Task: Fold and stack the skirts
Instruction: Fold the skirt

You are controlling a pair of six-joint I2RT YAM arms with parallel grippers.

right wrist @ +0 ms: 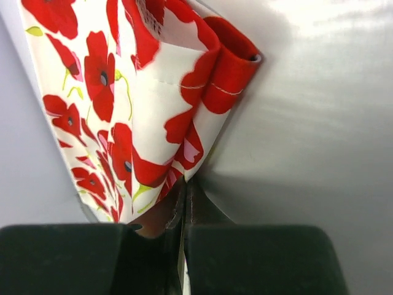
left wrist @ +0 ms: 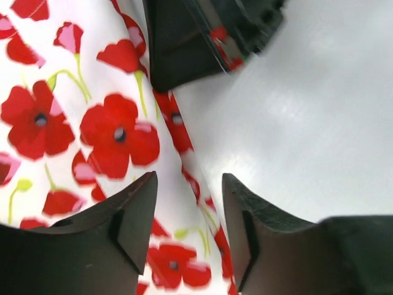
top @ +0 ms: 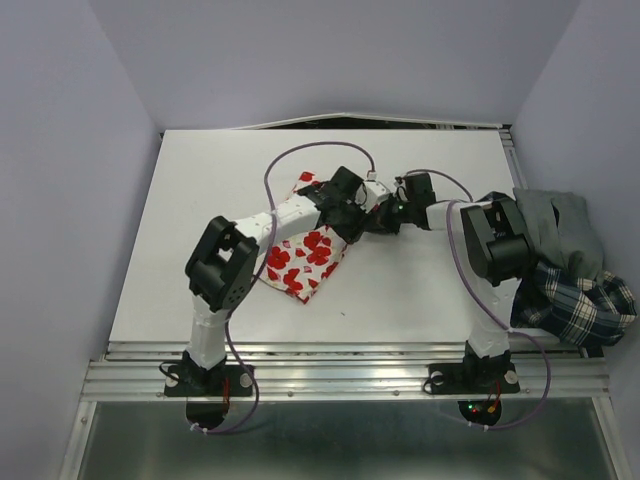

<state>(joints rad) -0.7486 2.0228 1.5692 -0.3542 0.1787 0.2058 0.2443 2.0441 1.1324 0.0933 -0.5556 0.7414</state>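
Skirts sit in two spots. The red-flowered skirt (top: 305, 258) lies folded on the white table (top: 200, 200), a little left of the middle. The left gripper (left wrist: 189, 196) is at the skirt's far right corner, its fingers partly apart over the cloth's edge and holding nothing. The right gripper (right wrist: 185, 215) is closed tight on a fold of the same skirt. The grey skirt (top: 560, 220) and the plaid skirt (top: 585, 305) lie heaped at the table's right edge, the plaid one nearer.

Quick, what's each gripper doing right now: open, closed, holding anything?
Left gripper: open, above the edge of the red-flowered skirt.
Right gripper: closed on that skirt.
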